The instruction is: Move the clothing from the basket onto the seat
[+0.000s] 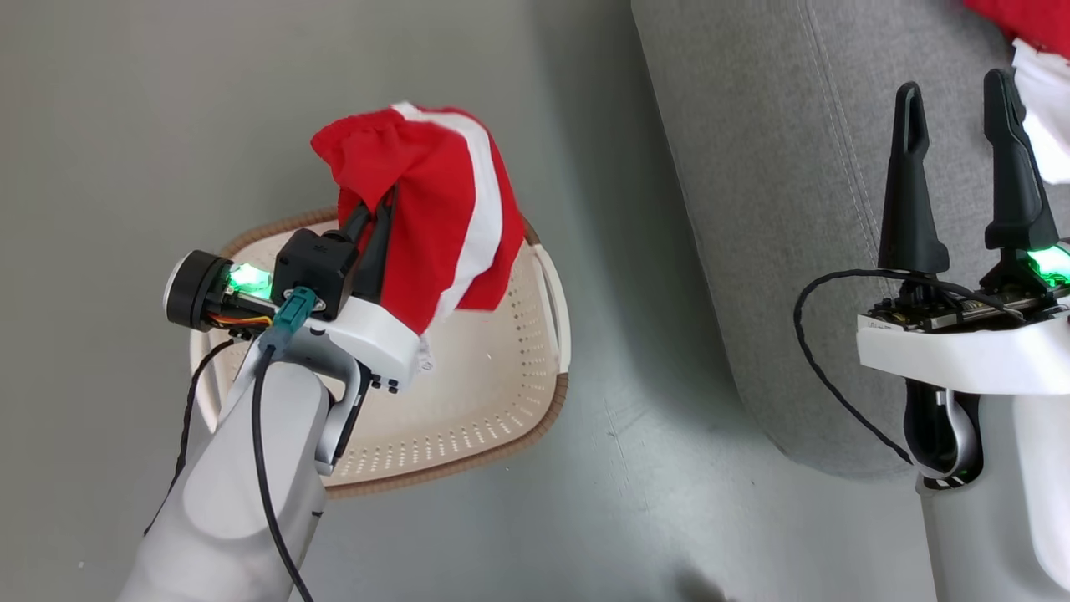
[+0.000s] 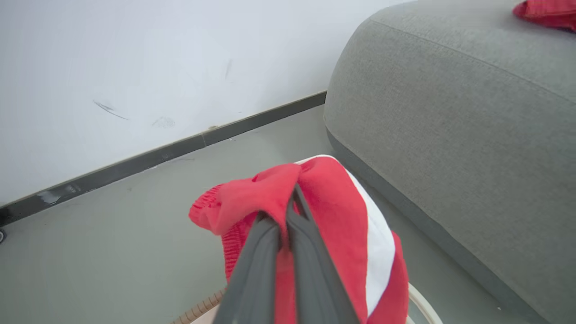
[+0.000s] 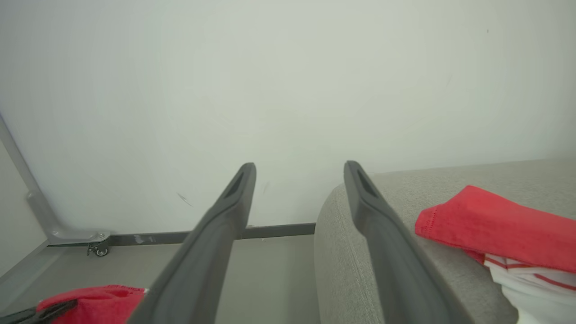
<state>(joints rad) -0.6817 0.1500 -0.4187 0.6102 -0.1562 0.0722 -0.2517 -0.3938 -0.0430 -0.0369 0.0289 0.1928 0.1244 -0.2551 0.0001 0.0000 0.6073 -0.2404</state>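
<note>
Red soft fabric garment with a broad white panel (image 1: 435, 201) hangs bunched from the left fingers (image 2: 256, 274). They are clenched tight on a fold, and cloth drapes down both sides of the tips.

Position: off the side of the grey woven upholstered seat cushion (image 1: 777, 209), directly above the cream perforated plastic laundry basket with brown rim (image 1: 501, 401), which stands on the floor beside the cushion. The hem looks clear of the basket floor; I cannot tell whether a corner brushes the rim. I see no other cloth on the visible part of the basket floor.

A second red-and-white garment (image 3: 490, 229) lies on the cushion top, near its edge. The right fingers (image 1: 911, 192) are spread wide, grasping nothing, poised over the cushion close to that garment.

Step in hand, by my reading: the carry of the last item, lifted but not yet delivered. The next move calls for lowering the load into the basket, then letting go. Risk: trailing cloth dragging on the basket's rim.
</note>
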